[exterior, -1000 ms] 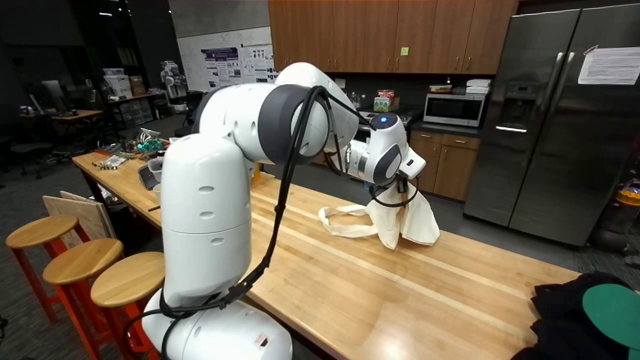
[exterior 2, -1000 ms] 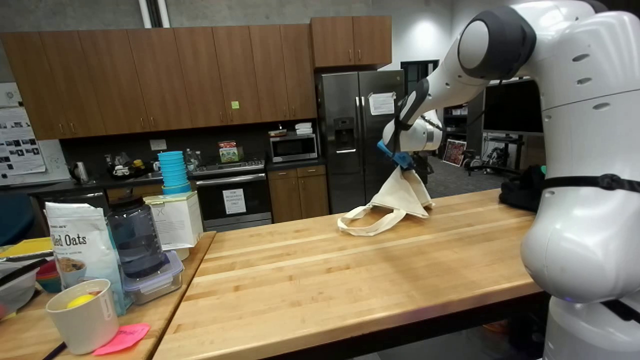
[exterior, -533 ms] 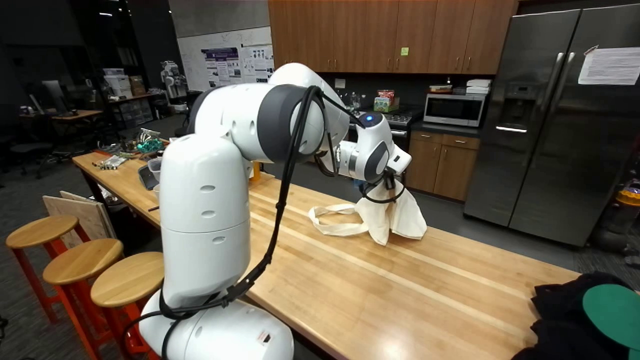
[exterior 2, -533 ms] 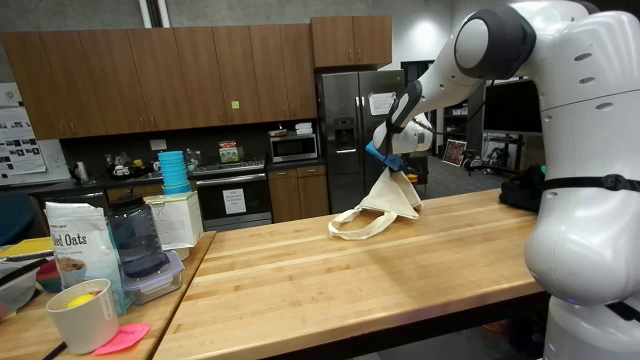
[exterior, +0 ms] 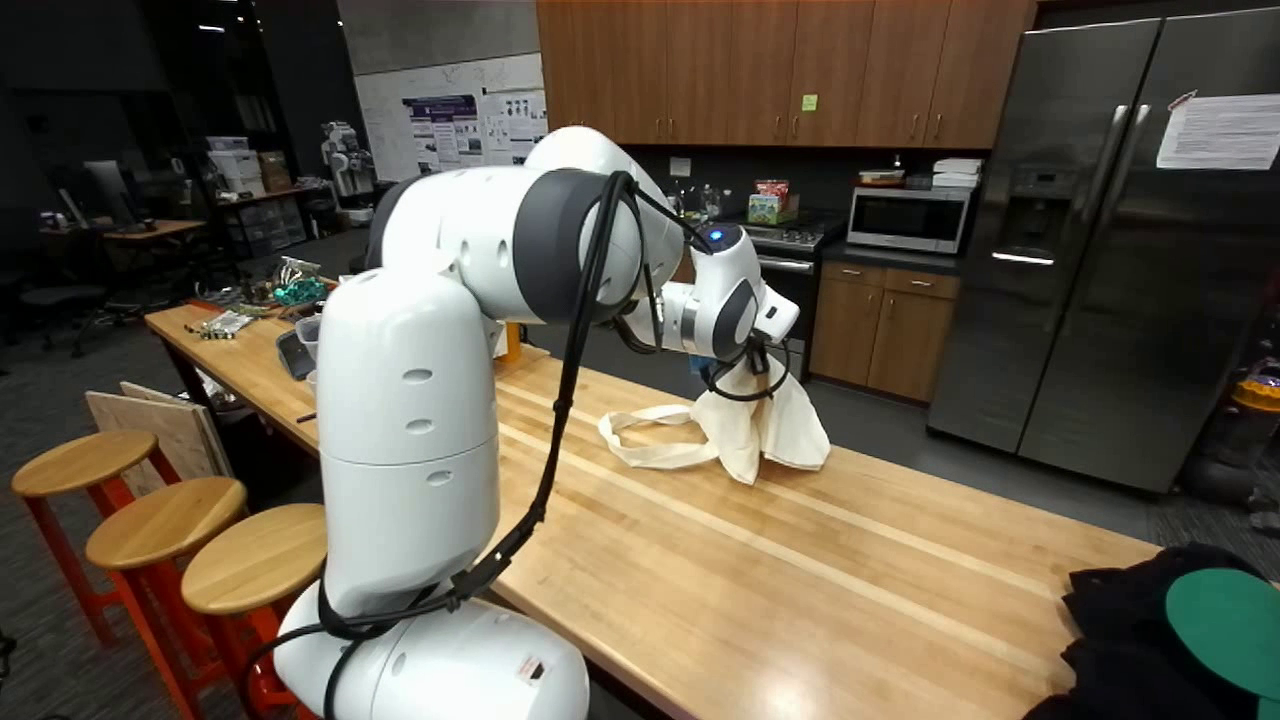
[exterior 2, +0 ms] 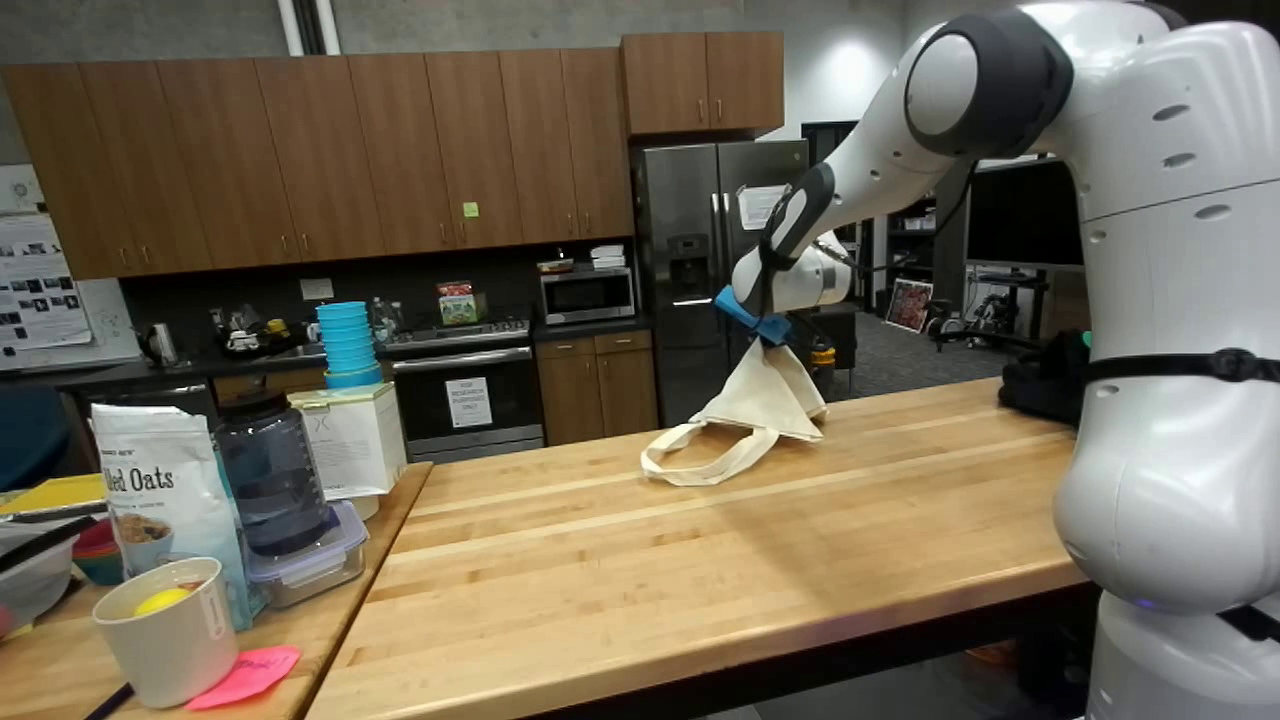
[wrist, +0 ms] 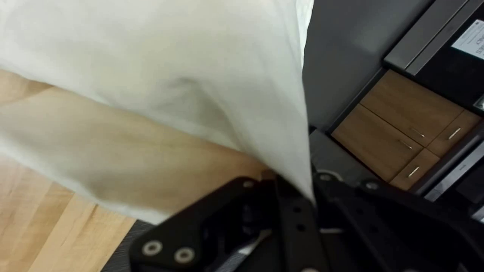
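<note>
Gripper (exterior: 758, 367): in an exterior view, right of centre in the frame; pointing down, closed, gathered fabric pinched in it.
Cloth bag (exterior: 772, 430): cream; directly below the gripper and joined to it at the top, flaring from the pinch toward the table (exterior: 820, 590).
Strap (exterior: 655, 462): looped out to the left of the bag, lying flat.
Arm (exterior 2: 1130, 140): one only; in an exterior view, reaching in from the upper right.
Blue part (exterior 2: 750, 315): right of centre, at the gripper, above the bag's peak.
Bag's long axis: running down from the pinch, strap trailing to the lower left; lower edge, as far as I can tell from here, on the table.
Fingers (wrist: 304, 241): in the wrist view, lower centre; black, drawn together on the fabric.
Bag, near side: filling the upper left, tapering to a point at the fingers.
Cabinets (wrist: 378, 136): at the right, well beyond the bag.
</note>
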Motion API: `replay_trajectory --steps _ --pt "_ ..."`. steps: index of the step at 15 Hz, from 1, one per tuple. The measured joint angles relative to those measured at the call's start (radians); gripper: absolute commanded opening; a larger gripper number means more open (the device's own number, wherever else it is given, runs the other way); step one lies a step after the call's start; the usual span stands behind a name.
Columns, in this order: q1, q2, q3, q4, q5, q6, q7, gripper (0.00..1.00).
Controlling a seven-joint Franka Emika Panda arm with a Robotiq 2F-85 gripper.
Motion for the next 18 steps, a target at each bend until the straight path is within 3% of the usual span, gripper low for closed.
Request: replay_trajectory --steps 18 --pt "0.05 0.0 0.004 -0.001 -0.038 0.0 0.0 0.01"
